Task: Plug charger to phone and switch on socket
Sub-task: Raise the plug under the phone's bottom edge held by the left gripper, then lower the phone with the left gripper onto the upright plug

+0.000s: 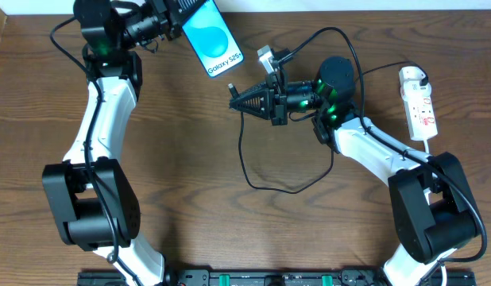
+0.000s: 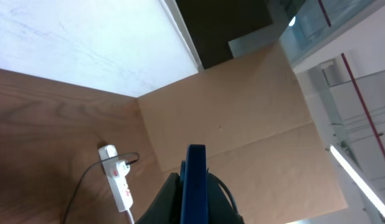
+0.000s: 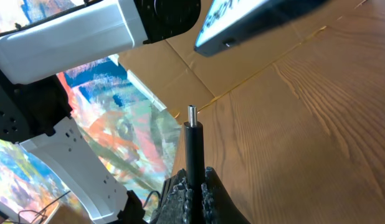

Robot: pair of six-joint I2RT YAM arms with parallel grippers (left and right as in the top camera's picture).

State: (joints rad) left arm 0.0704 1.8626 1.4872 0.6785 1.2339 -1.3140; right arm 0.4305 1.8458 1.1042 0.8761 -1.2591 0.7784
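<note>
The charger [image 3: 192, 146] is clamped in your right gripper [image 3: 194, 183]. Your left gripper [image 1: 171, 24] clamps the phone [image 1: 213, 38] at 11 o'clock; the socket [image 1: 419, 103] lies at 3 o'clock.

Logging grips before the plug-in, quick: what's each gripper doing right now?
Left gripper: closed, holding the phone.
Right gripper: closed, holding the charger just behind its connector tip.

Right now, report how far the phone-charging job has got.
Done: the left gripper is shut on the phone, lifted off the table, and the right gripper is shut on the charger just behind its tip. In hand: lining up the tip with the phone's edge; a gap separates them. Left: push the tip in, then switch on the socket, which no gripper is near.
</note>
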